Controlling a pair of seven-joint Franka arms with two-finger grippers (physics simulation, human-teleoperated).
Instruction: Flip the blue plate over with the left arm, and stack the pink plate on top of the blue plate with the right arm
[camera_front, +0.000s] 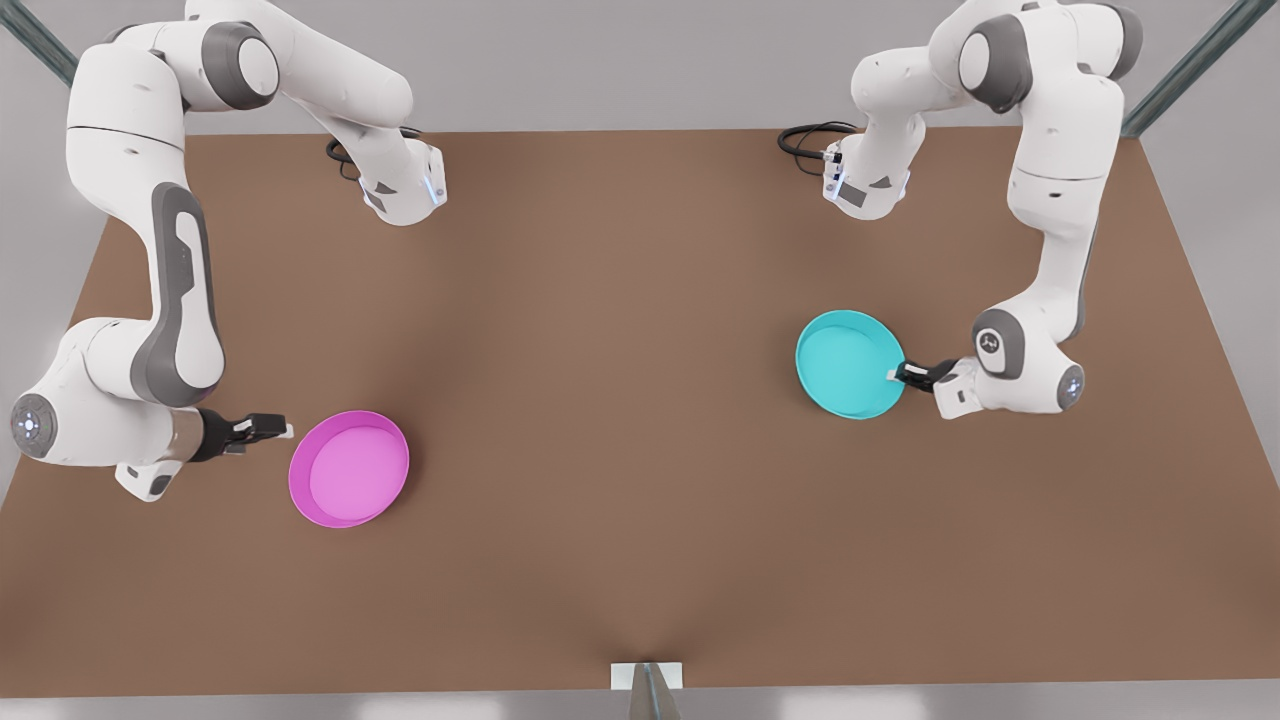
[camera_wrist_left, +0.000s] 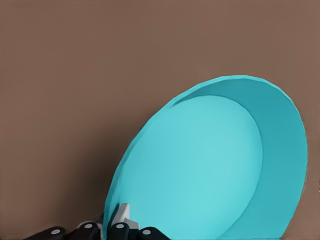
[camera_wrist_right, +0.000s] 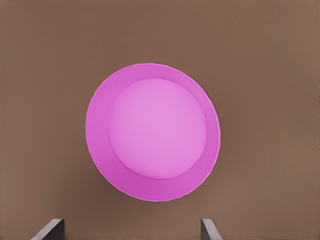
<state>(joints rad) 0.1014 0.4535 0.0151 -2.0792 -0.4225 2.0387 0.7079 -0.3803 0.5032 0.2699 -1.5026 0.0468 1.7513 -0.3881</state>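
Two steps remain unfinished. Left gripper is clamped on the blue plate's rim at the front view's right; plate sits tilted, inside facing up, flip not completed. Right gripper is spread wide just beside the pink plate, which lies flat on the table, unstacked.

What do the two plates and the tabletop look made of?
Blue plate, its rim pinched by the left hand: likely matte moulded plastic, uniform colour, no glare. Pink plate, lying apart from the open right hand: same look. Table: flat brown, matte, grainless; material unclear.
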